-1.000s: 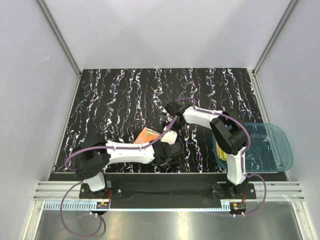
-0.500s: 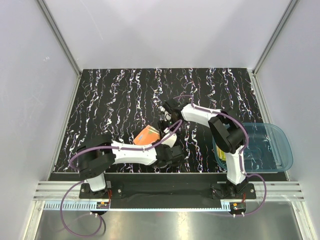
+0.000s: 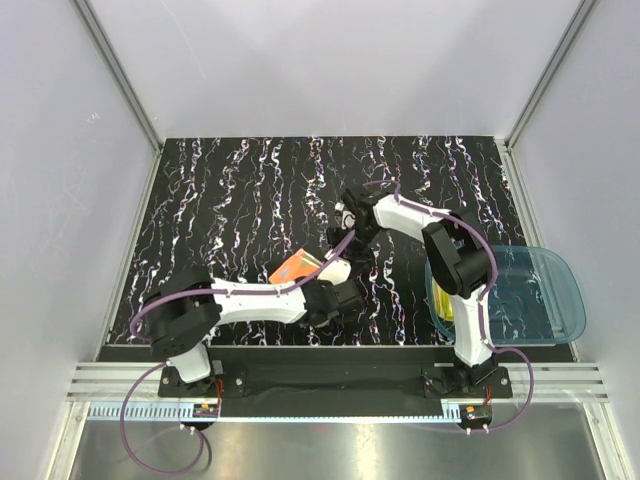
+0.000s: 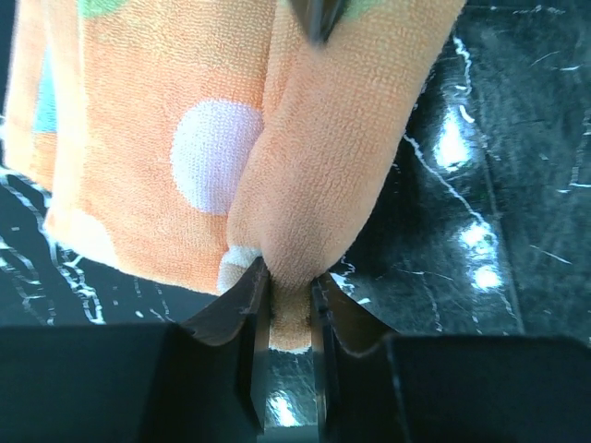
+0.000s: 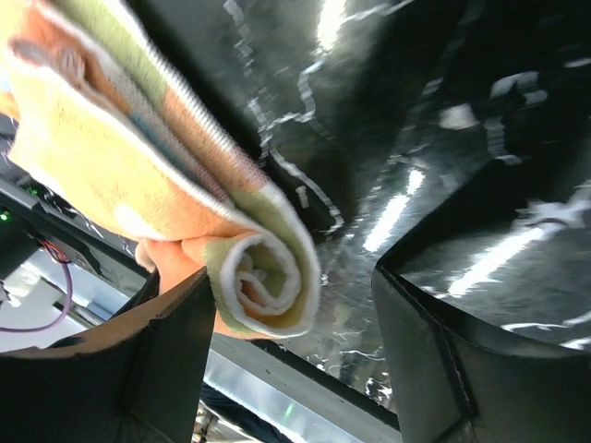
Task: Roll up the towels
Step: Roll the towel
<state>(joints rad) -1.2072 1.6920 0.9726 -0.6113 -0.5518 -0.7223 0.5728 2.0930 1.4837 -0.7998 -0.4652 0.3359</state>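
The orange polka-dot towel (image 3: pixel 292 269) lies half rolled on the marbled worktop (image 3: pixel 230 200), its long axis running between the two arms. The left gripper (image 4: pixel 288 291) has its fingers clenched on a fold at the towel's near end. At its far, coiled end (image 5: pixel 268 281) the right gripper (image 5: pixel 295 305) fingers stand released, straddling the roll. Bare worktop lies beyond the towel.

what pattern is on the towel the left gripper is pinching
Orange with big pale dots, on the towel; the left wrist view shows it best.
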